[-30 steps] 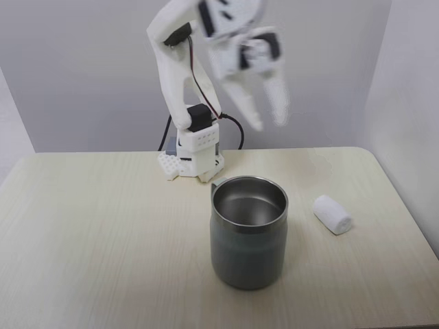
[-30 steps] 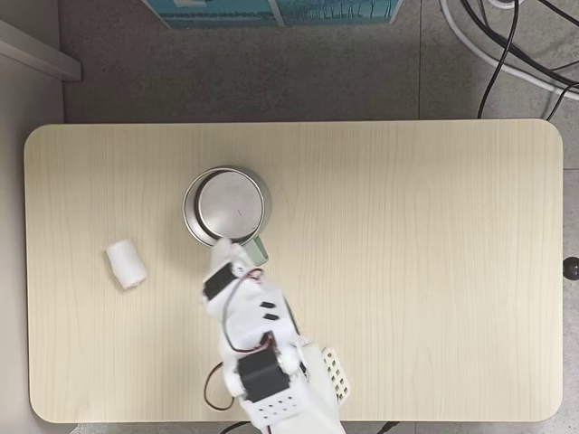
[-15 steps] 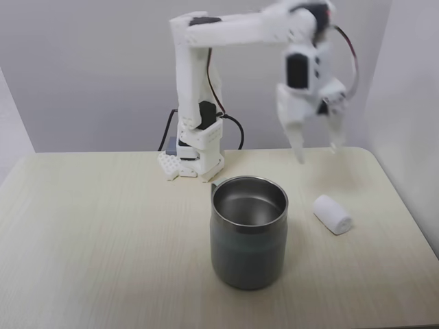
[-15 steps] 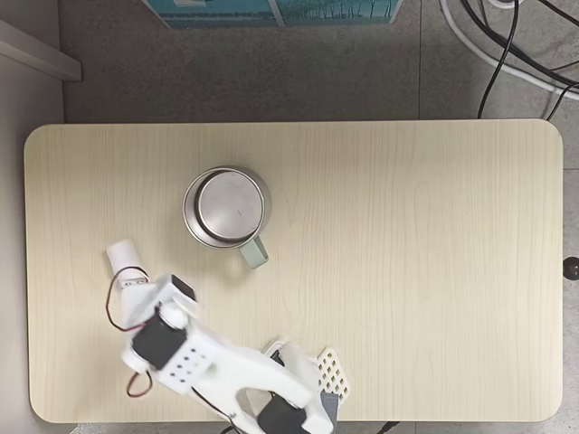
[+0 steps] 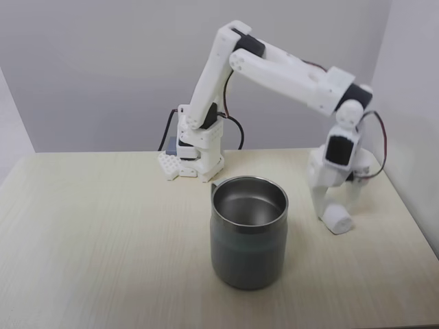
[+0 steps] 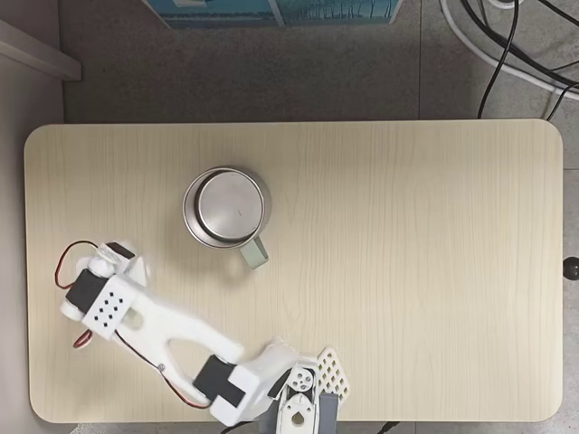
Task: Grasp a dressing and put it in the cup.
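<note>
At about three o'clock from the cup (image 5: pixel 249 233) in a fixed view, the dressing (image 5: pixel 337 221) lies on the table (image 5: pixel 103 226) between the spread jaws of the gripper (image 5: pixel 336 212), not yet clamped. Soft, light gauze should squash easily, so pinching across the roll's middle looks safest.

In a fixed view, dressing (image 5: pixel 338 221) lies right of cup (image 5: pixel 248 233).

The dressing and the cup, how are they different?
The dressing is small and white; the cup is much bigger and grey-green with a shiny inside. The dressing lies on its side, while the cup stands upright with its mouth open. The gripper is down around the dressing; nothing touches the cup. Both are round and rest on the table.
</note>
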`<state>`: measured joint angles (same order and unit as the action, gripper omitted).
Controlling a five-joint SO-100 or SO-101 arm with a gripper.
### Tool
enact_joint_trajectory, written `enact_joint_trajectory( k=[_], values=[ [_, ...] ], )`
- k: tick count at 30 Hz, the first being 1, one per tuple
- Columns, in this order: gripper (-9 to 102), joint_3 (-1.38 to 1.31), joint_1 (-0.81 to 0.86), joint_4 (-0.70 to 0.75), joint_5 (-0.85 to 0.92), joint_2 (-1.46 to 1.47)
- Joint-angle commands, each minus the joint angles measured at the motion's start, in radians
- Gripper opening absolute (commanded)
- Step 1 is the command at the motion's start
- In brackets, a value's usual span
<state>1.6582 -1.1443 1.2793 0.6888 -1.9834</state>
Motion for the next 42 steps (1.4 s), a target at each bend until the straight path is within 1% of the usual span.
enact_joint_trajectory(
  k=[1, 4, 6, 8, 9, 14, 20, 24, 29, 32, 35, 38, 42],
  values=[
    [21, 0.020, -0.008, -0.032, -0.008, -0.012],
    [20, 0.021, -0.011, -0.046, -0.009, -0.021],
    [17, 0.023, -0.017, -0.048, -0.002, -0.023],
    [3, 0.023, -0.026, -0.048, -0.002, -0.025],
    [0, 0.025, -0.029, -0.046, -0.002, -0.025],
    [0, 0.021, -0.032, -0.041, -0.021, 0.011],
    [0, 0.026, -0.040, 0.011, -0.064, 0.181],
    [0, 0.080, -0.032, 0.100, -0.120, 0.347],
    [0, 0.221, 0.014, 0.279, -0.150, 0.497],
    [0, 0.314, 0.080, 0.382, -0.164, 0.561],
    [0, 0.408, 0.196, 0.471, -0.163, 0.591],
    [0, 0.474, 0.359, 0.515, -0.164, 0.614],
    [0, 0.503, 0.578, 0.535, -0.196, 0.638]
  ],
)
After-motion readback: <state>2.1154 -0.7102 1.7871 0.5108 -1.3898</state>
